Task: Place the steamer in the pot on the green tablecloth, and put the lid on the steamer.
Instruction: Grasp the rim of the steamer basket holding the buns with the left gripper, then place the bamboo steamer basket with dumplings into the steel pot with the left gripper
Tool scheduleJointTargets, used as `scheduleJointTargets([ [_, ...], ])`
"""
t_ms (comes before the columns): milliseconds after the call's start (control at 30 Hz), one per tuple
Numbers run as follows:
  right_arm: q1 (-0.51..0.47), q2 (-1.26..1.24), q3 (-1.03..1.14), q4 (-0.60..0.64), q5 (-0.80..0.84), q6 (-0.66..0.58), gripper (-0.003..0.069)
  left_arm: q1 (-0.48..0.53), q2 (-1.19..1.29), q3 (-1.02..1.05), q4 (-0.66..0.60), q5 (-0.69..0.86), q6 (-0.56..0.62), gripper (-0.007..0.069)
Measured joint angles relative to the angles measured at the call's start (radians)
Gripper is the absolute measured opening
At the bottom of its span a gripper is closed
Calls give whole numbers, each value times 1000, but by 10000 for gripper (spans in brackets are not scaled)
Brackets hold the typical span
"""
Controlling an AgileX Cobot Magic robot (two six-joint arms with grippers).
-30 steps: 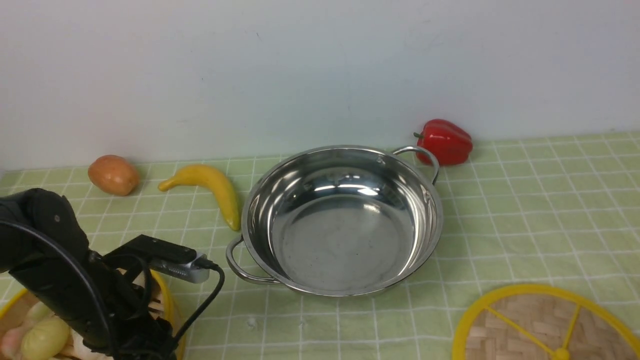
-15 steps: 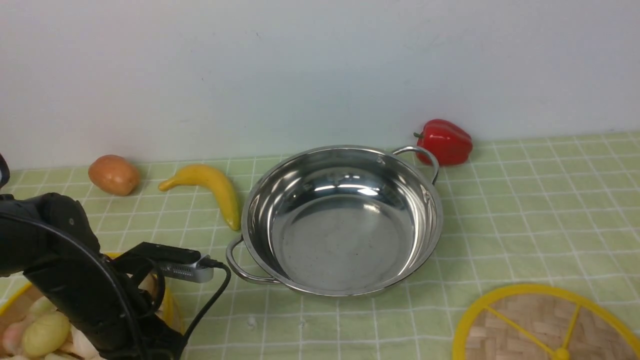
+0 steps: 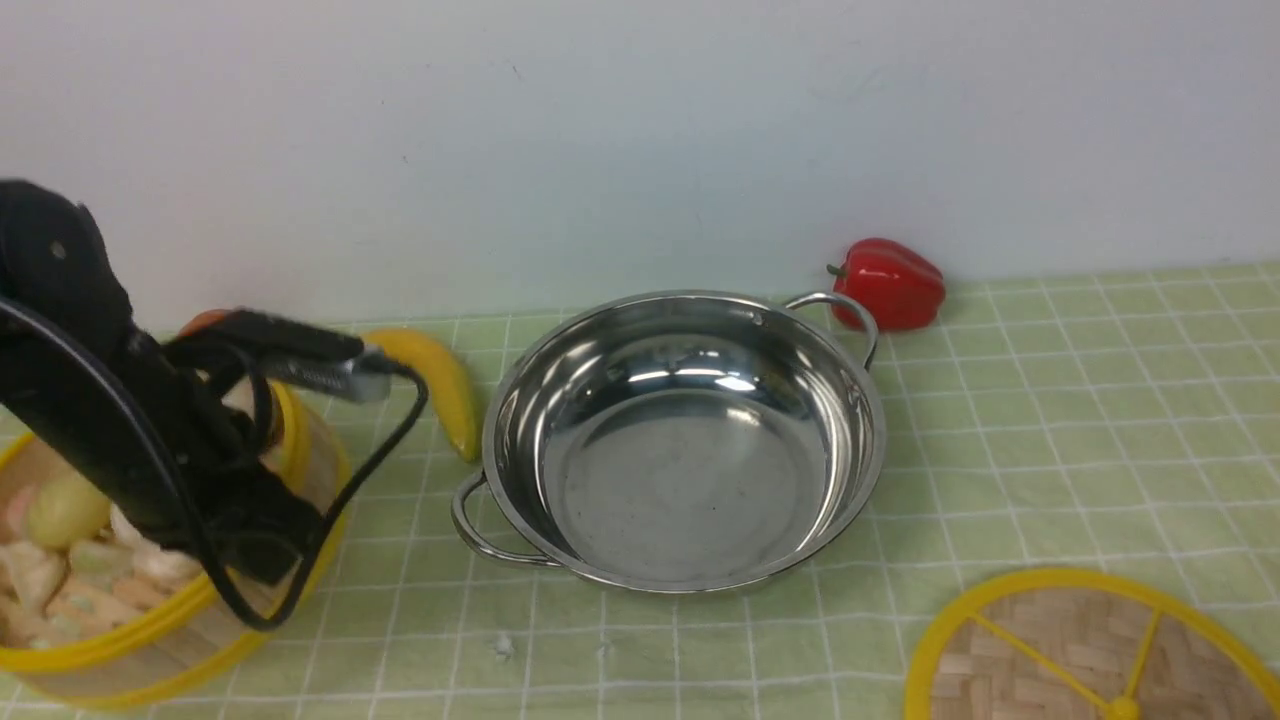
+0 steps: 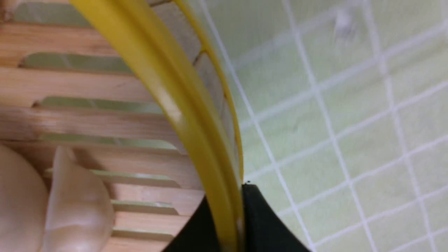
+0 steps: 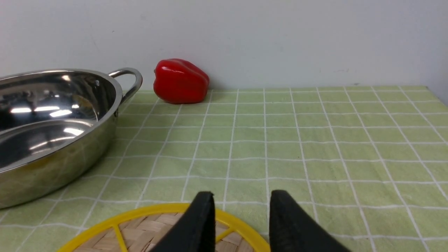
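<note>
The steamer (image 3: 120, 650), a yellow-rimmed bamboo basket with dumplings and buns, hangs tilted above the green tablecloth (image 3: 1050, 420) at the front left, left of the pot. My left gripper (image 3: 275, 545) is shut on its rim; in the left wrist view one black finger sits on each side of the yellow rim (image 4: 168, 87), with the slatted base beside it. The steel pot (image 3: 850, 400) stands empty in the middle. The lid (image 3: 1060, 650) lies flat at the front right. My right gripper (image 5: 241, 201) is open well above the table, short of the lid, touching nothing.
A banana (image 3: 445, 385) lies between the steamer and the pot's left side. A red pepper (image 3: 890, 283) sits behind the pot's far handle by the wall. A brown round thing (image 3: 200, 320) is mostly hidden behind my left arm. The pot also shows in the right wrist view (image 5: 52, 168).
My left arm has risen with the steamer in its grip; the basket has come up off the cloth and shows much more. The pot, lid and right gripper have not moved.
</note>
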Motion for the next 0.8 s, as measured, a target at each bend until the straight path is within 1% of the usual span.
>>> scheduleJointTargets([
  [67, 0, 0, 0, 0, 0, 0, 242, -19, -7, -83, 8, 41, 11, 26],
  [100, 0, 0, 0, 0, 0, 0, 242, -24, -7, -92, 9, 45, 14, 26],
  [167, 0, 0, 0, 0, 0, 0, 242, -86, -3, -199, 26, 78, 57, 26],
  [233, 0, 0, 0, 0, 0, 0, 242, -164, 16, -284, 27, 82, 109, 26],
  [300, 0, 0, 0, 0, 0, 0, 242, -238, 46, -339, 27, 82, 136, 26],
  [333, 0, 0, 0, 0, 0, 0, 242, -246, 50, -345, 27, 82, 139, 26],
  [367, 0, 0, 0, 0, 0, 0, 242, -320, 94, -386, 25, 82, 159, 26],
  [433, 0, 0, 0, 0, 0, 0, 242, -408, 164, -435, 19, 83, 190, 26],
  [467, 0, 0, 0, 0, 0, 0, 242, -415, 171, -443, 19, 83, 193, 26],
  [567, 0, 0, 0, 0, 0, 0, 242, -500, 255, -480, 32, 83, 207, 26],
  [700, 0, 0, 0, 0, 0, 0, 242, -569, 353, -516, 83, 75, 207, 26],
  [800, 0, 0, 0, 0, 0, 0, 242, -592, 396, -532, 96, 68, 207, 26],
])
